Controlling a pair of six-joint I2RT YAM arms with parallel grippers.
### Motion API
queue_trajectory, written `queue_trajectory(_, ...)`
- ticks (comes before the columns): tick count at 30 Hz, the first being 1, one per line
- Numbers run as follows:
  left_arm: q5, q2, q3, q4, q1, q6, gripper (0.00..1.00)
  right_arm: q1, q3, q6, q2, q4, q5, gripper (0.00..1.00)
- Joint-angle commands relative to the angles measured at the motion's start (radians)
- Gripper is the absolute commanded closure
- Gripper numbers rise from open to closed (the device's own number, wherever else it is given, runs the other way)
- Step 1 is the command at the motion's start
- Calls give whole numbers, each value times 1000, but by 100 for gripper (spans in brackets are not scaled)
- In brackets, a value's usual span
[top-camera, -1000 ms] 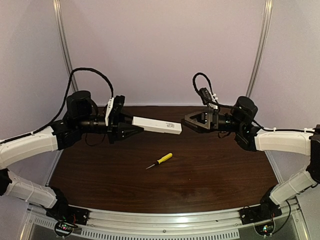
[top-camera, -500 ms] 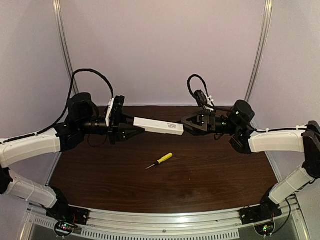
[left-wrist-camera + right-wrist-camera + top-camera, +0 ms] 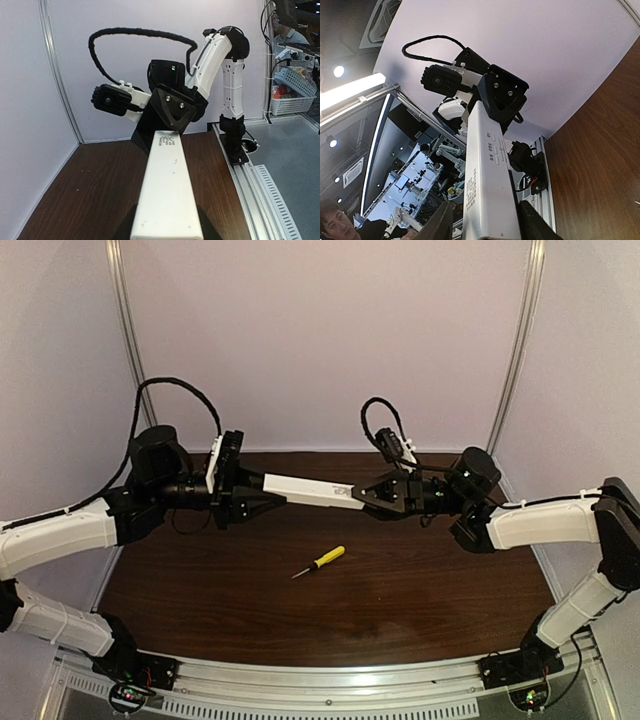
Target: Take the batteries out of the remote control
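Top view: the left end effector [image 3: 268, 498] is clamped on one end of the remote [image 3: 310, 490], which it holds above the table [image 3: 420, 590]. The right end effector [image 3: 362, 494] straddles the other end. A screwdriver [image 3: 320, 561] lies on the table.

Left wrist: the remote [image 3: 167, 195] runs from the near jaws to the right end effector.

Right wrist: the fingers [image 3: 445, 220] closely flank the remote [image 3: 487, 185]; I cannot tell whether they grip it.
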Motion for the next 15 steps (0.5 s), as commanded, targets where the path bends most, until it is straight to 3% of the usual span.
queue_trajectory(1,-5,-20,-5,60,8,0,100,15,-1,23,20,72,-15,59)
queue_trajectory(9,7,-10,-2,40,8,8,100,21,8,72,57,133,-14,74)
queue_trajectory(15,7,4,5,29,8,13,100,35,37,-17,64,-26,-12,78)
